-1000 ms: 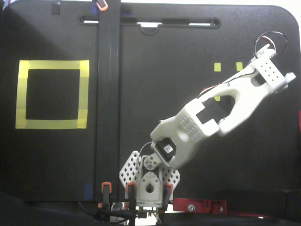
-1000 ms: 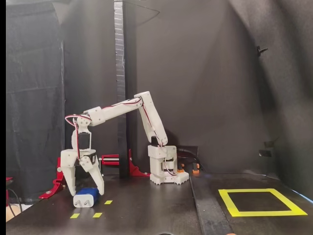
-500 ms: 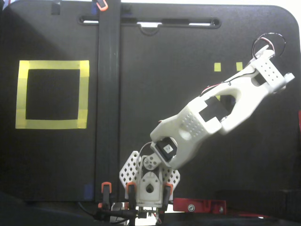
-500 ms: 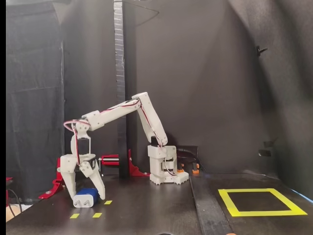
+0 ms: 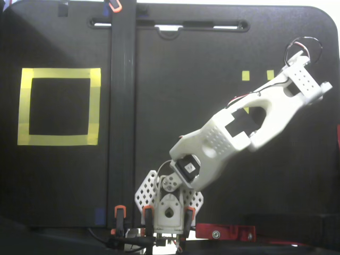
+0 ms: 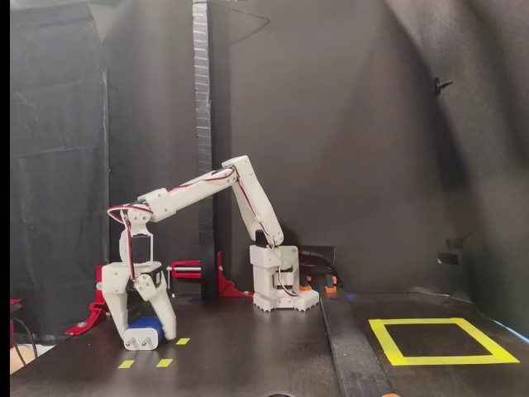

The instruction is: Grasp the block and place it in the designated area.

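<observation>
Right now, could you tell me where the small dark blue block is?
In the side-on fixed view the small dark blue block lies at lower left on the black table, between the white pincer's fingers, beside small yellow tape squares.

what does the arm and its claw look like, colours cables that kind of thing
The arm is white plastic with perforated dot-pattern panels and dark servo blocks set into the joints. Thin red and dark cables loop at the wrist and run along the links. The claw has two white tapered fingers. The white base sits by orange clamps.
</observation>
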`<action>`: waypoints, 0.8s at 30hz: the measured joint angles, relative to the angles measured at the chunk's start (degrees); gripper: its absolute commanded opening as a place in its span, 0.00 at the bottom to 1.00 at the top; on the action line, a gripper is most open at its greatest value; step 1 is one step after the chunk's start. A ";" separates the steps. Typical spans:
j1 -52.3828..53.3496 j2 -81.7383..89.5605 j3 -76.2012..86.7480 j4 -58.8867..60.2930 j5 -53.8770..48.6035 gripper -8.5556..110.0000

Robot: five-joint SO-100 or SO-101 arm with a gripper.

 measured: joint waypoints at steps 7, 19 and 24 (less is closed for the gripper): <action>-0.09 0.35 1.58 -1.58 -0.18 0.22; -0.09 0.35 1.76 -1.67 -0.18 0.22; -0.09 0.79 1.76 -1.32 -0.09 0.22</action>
